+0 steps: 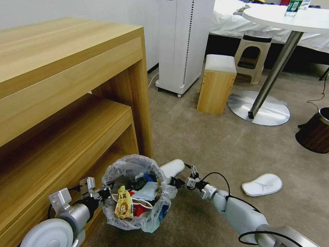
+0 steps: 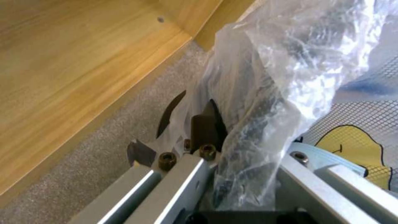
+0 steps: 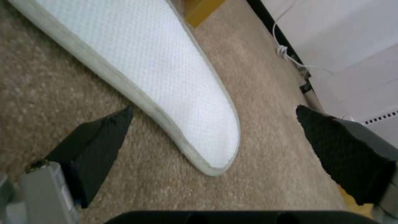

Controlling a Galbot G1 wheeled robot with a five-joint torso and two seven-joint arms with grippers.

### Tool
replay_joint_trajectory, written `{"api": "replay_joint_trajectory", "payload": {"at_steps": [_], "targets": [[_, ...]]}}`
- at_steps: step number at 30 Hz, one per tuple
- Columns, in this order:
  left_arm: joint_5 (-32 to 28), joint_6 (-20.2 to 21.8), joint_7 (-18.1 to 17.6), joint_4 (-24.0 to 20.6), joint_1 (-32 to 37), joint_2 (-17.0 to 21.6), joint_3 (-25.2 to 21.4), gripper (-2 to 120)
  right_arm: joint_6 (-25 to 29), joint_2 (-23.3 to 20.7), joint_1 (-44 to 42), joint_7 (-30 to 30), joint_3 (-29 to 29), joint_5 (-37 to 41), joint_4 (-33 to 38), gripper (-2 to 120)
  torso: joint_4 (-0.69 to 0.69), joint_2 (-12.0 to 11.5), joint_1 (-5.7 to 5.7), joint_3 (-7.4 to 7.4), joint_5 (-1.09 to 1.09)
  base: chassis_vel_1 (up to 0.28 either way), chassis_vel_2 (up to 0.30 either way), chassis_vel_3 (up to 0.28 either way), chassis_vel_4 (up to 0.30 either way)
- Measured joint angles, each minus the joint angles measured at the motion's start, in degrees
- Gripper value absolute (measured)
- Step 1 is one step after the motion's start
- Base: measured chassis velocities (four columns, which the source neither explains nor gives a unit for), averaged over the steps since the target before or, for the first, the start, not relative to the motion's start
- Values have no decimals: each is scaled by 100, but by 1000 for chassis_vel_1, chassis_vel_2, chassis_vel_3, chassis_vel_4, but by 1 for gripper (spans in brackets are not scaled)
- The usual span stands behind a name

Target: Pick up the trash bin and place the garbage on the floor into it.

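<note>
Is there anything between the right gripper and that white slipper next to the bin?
Nothing visible. The right gripper is open, with the slipper's end lying between its fingers on bare carpet. The trash bin, held at its rim by the left gripper, sits right beside the slipper.

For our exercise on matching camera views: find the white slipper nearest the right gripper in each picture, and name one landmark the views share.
Head view: the slipper lies on the carpet beside the trash bin, just ahead of the right gripper.
Left wrist view: not visible.
Right wrist view: the slipper runs between the open fingers.
Shared landmark: the beige carpet.
</note>
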Motion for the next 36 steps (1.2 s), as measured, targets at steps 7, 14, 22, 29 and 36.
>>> {"api": "replay_joint_trajectory", "payload": {"at_steps": [7, 14, 22, 29, 36], "targets": [[-9, -6, 21, -61, 11, -2, -29, 0, -195, 316, 77, 106, 31, -39, -413, 100, 0, 0, 0, 0, 0, 0, 0, 0, 0], [-26, -12, 21, -177, 72, -85, -61, 0, -544, 598, 136, 310, 101, -129, -810, 100, 0, 0, 0, 0, 0, 0, 0, 0, 0], [-19, -23, 26, -247, 118, -142, -103, 0, -892, 767, 214, 581, 126, -354, -896, 100, 1, 0, 0, 0, 3, 0, 0, 0, 0], [-5, -34, 43, -314, 160, -192, -107, 0, -1333, 877, 304, 866, 123, -371, -1019, 100, 1, 0, 0, 0, 1, 0, 0, 0, 0], [-6, -39, 48, -373, 193, -210, -121, 0, -1498, 960, 297, 1018, 125, -364, -1018, 100, 0, 0, 0, 0, 0, 0, 0, 0, 0]]}}
